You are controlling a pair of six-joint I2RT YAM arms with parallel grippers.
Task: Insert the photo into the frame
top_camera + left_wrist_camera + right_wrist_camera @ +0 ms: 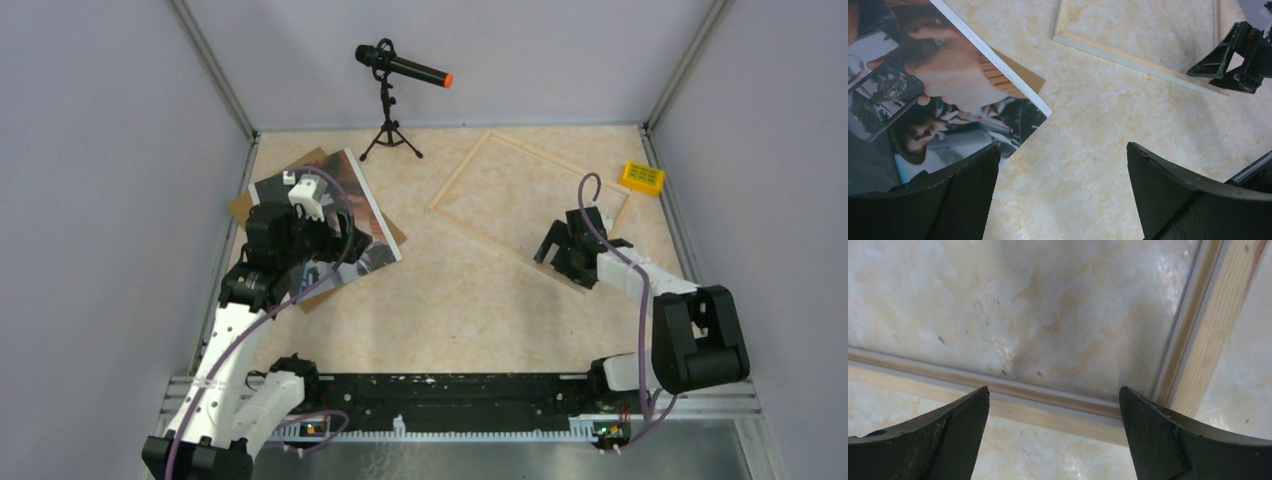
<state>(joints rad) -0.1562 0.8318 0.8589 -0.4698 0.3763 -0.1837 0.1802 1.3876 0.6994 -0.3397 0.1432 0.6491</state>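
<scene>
Both arms are wearing white shells with chunky black joint housings. Purple cables (641, 340) are looping along the left arm (225, 345) and the right arm (640, 272). The left gripper (1063, 147) is showing matte black wedge fingers (963, 200), one mesh-textured.

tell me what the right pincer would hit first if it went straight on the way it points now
Most likely the frame. The right pincer is open and points down at the frame's rail near a corner, with that rail crossing the gap between its fingers. How far above the rail it hangs is unclear.
</scene>
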